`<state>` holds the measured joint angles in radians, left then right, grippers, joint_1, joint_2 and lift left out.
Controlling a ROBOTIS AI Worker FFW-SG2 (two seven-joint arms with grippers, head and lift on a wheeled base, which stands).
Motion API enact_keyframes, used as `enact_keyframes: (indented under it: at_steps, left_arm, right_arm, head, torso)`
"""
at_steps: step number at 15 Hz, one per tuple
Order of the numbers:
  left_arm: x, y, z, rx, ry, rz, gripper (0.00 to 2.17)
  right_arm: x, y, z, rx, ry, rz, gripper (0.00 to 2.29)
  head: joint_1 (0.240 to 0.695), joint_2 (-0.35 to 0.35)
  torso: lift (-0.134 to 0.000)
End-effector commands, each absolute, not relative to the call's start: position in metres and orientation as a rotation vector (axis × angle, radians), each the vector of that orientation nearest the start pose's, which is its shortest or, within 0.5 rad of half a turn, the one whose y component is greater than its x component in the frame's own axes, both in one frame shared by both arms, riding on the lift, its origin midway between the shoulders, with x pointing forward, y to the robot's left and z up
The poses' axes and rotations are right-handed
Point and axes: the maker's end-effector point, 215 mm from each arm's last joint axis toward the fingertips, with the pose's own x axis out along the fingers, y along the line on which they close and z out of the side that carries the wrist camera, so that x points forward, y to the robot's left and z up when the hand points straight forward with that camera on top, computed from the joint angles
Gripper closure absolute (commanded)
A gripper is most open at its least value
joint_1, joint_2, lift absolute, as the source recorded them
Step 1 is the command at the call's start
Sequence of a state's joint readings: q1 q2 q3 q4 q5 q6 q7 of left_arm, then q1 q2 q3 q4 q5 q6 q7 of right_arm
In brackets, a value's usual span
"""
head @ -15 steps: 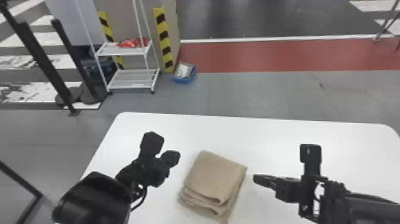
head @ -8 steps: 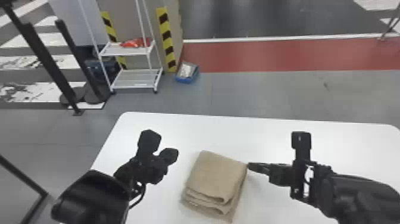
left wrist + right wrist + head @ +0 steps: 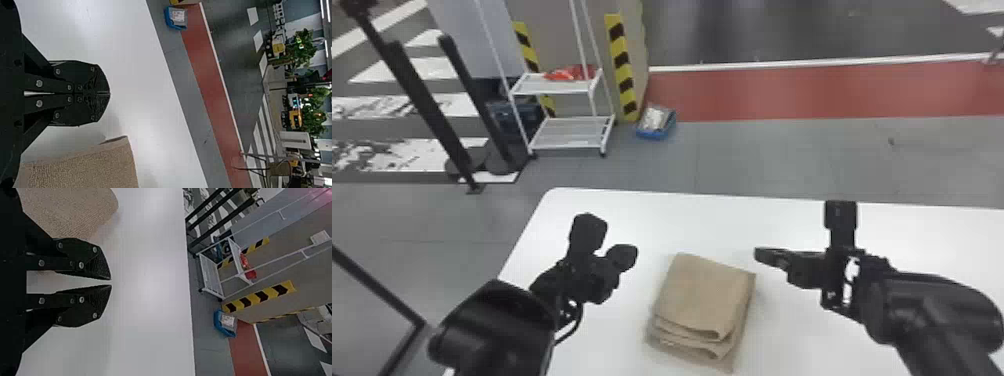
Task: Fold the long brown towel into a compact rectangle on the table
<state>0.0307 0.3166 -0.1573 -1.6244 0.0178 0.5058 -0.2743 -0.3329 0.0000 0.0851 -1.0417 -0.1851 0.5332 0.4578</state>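
Black and angled inward, my left gripper (image 3: pixel 623 257) is above the table left of the brown towel (image 3: pixel 704 295), apart from it. The towel lies folded in a thick, slightly skewed stack, its layered edges facing me and a lower layer showing along the near right side. My right gripper (image 3: pixel 768 256) is just beyond and right of the towel's far right corner. In the left wrist view the left gripper (image 3: pixel 109 93) is shut on nothing, beside the towel (image 3: pixel 86 168). In the right wrist view a narrow gap parts the tips of the right gripper (image 3: pixel 111 282), near the towel (image 3: pixel 70 211).
The white table (image 3: pixel 612 210) extends around the towel, its far edge beyond both grippers. Past it on the floor stand a white wire cart (image 3: pixel 572 132), a blue box (image 3: pixel 656 122) and black posts (image 3: pixel 427 100).
My right gripper came to the towel's right corner, then moved back off it and farther from me. The left arm and the towel's folds look unchanged; the head view shifted slightly.
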Motion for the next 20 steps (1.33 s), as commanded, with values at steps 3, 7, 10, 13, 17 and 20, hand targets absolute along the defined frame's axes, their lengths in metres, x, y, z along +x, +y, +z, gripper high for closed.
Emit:
enact_keyframes:
  at_steps: [3, 7, 10, 13, 17, 20]
  left_arm:
    - [0.525, 0.241, -0.510, 0.288, 0.565, -0.342, 1.79]
    - [0.511, 0.247, -0.521, 0.289, 0.572, -0.319, 1.79]
    - [0.494, 0.245, -0.539, 0.287, 0.610, -0.324, 1.79]
    - [0.469, 0.248, -0.561, 0.287, 0.699, -0.320, 1.79]
    - [0.452, 0.252, -0.569, 0.277, 0.745, -0.315, 1.79]
    - [0.449, 0.250, -0.561, 0.251, 0.730, -0.320, 1.79]
  right_arm:
    - [0.549, -0.078, -0.512, 0.328, 0.617, 0.555, 0.96]
    - [0.517, -0.147, -0.473, 0.338, 0.471, 0.462, 0.96]
    - [0.478, -0.254, -0.474, 0.337, 0.445, 0.295, 0.96]
    - [0.441, -0.316, -0.474, 0.337, 0.429, 0.222, 0.96]
    - [0.406, -0.331, -0.478, 0.289, 0.436, 0.215, 0.96]
    - [0.392, -0.328, -0.477, 0.283, 0.440, 0.226, 0.96]
  head:
    - [0.695, 0.161]
    - [0.695, 0.159]
    - [0.695, 0.103]
    - [0.695, -0.012]
    - [0.695, -0.087]
    - [0.695, -0.102]
  torso:
    - [0.000]
    - [0.000]
    - [0.000]
    - [0.000]
    - [0.000]
    - [0.000]
